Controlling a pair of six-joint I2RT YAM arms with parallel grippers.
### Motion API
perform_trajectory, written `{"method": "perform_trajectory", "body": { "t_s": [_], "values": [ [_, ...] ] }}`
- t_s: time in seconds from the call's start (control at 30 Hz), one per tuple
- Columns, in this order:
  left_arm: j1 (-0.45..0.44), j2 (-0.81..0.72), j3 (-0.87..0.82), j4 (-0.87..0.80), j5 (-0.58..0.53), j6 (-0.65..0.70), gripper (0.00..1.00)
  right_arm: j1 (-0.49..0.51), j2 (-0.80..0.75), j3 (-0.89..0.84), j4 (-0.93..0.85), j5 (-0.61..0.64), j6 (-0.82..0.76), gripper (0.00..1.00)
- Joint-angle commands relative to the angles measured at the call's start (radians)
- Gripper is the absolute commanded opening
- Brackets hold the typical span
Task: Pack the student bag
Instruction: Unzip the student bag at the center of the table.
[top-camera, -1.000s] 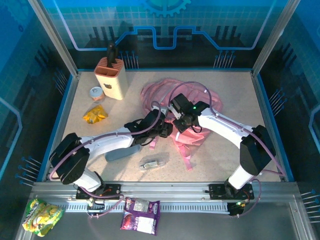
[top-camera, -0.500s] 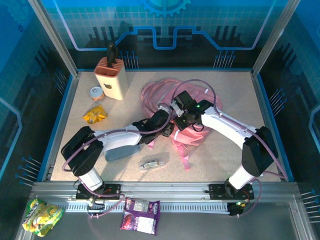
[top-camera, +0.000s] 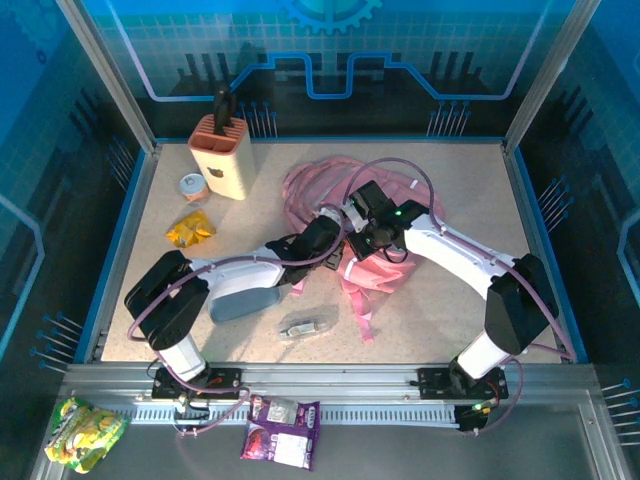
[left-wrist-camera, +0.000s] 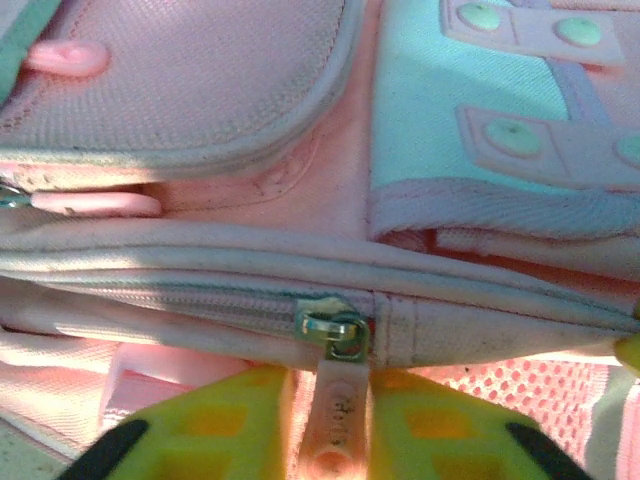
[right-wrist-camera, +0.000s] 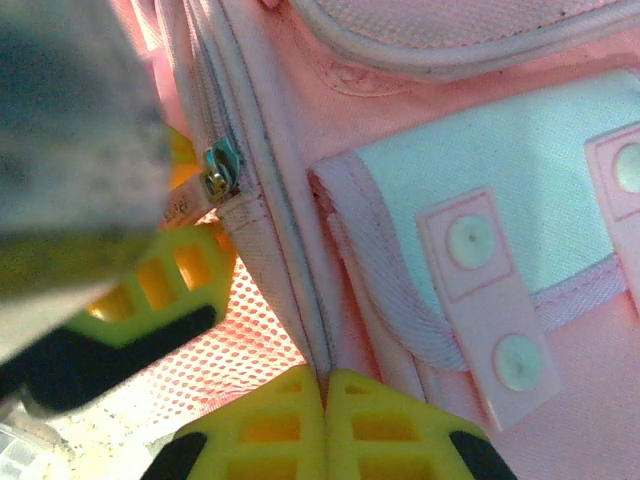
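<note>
Student bag (top-camera: 372, 272) lies at centre of table (top-camera: 440, 330), between both arms. Left gripper (left-wrist-camera: 331, 400) pinches the pink zipper pull (left-wrist-camera: 336, 430). Right gripper (right-wrist-camera: 322, 388) fingers pressed together at the bag's piped seam

From above, my own arms cover the middle of the student bag (top-camera: 300, 187). At my left wrist, the left pincer (left-wrist-camera: 322, 450) and the zipper pull (left-wrist-camera: 335, 405) between its fingers run off the bottom edge (the pull's embossed lettering is too blurred to read). My right pincer (right-wrist-camera: 322, 415) is cut off likewise, and a grey blur (right-wrist-camera: 70, 130) crowds that view's upper left corner.
</note>
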Motion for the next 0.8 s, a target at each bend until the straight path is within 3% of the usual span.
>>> {"method": "perform_trajectory", "body": {
  "t_s": [0.0,0.23,0.77],
  "values": [
    [0.023,-0.007,0.044,0.039,0.033,0.022,0.16,0.001,-0.04,-0.013,0.02,-0.045,-0.004,0.0],
    [0.06,-0.05,0.02,0.032,0.08,0.032,0.01,-0.01,-0.055,-0.031,0.014,-0.033,0.008,0.0],
    [0.19,-0.054,0.016,-0.036,0.163,0.053,0.0,-0.033,-0.095,-0.098,-0.011,-0.008,0.059,0.0]
  ]
}}
